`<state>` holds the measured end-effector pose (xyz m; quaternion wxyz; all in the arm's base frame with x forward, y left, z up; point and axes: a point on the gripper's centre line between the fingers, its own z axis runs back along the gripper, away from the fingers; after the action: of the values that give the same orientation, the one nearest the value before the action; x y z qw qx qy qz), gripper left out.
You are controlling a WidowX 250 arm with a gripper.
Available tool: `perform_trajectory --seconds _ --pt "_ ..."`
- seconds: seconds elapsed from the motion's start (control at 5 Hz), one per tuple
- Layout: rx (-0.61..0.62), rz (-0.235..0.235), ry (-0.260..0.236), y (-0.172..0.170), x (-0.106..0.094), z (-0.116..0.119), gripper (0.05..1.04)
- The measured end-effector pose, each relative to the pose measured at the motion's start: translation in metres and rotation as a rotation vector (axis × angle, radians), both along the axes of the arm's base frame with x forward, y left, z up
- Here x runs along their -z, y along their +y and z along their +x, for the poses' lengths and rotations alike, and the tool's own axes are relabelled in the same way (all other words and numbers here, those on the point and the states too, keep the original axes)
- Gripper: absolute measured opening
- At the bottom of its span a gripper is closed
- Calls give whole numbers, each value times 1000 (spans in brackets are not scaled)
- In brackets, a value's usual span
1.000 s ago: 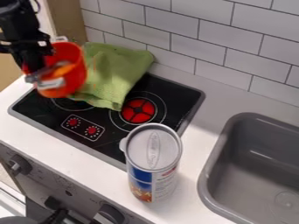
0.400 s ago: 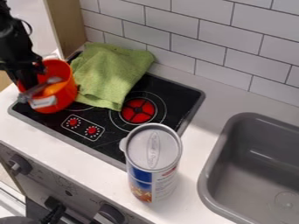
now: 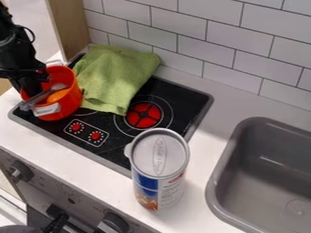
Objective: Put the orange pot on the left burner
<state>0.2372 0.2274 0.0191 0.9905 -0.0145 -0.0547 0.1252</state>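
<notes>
The claw (image 3: 32,91) hung at the left rim of the orange pot (image 3: 70,101), between its handles, its grip impossible to tell.

Black arm (image 3: 17,51), thin looped cable (image 3: 32,32)

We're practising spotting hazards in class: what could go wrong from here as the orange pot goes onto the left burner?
The green cloth lies on the cooktop right beside the pot, so it might snag or get pinched if the pot shifts. The pot is near the cooktop's left edge and could end up off-centre. The grey, spoon-like utensil juts over the rim; the tool might catch it while pulling away.
</notes>
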Motion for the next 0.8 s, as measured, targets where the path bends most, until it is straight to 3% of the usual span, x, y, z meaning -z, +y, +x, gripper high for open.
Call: perform_trajectory --seconds 0.2,0.6,0.8 --pt "-9 -2 35 5 -4 -1 207" --pt "-38 -51 39 2 -14 3 733" --pt "-61 -82 15 3 -34 5 975"
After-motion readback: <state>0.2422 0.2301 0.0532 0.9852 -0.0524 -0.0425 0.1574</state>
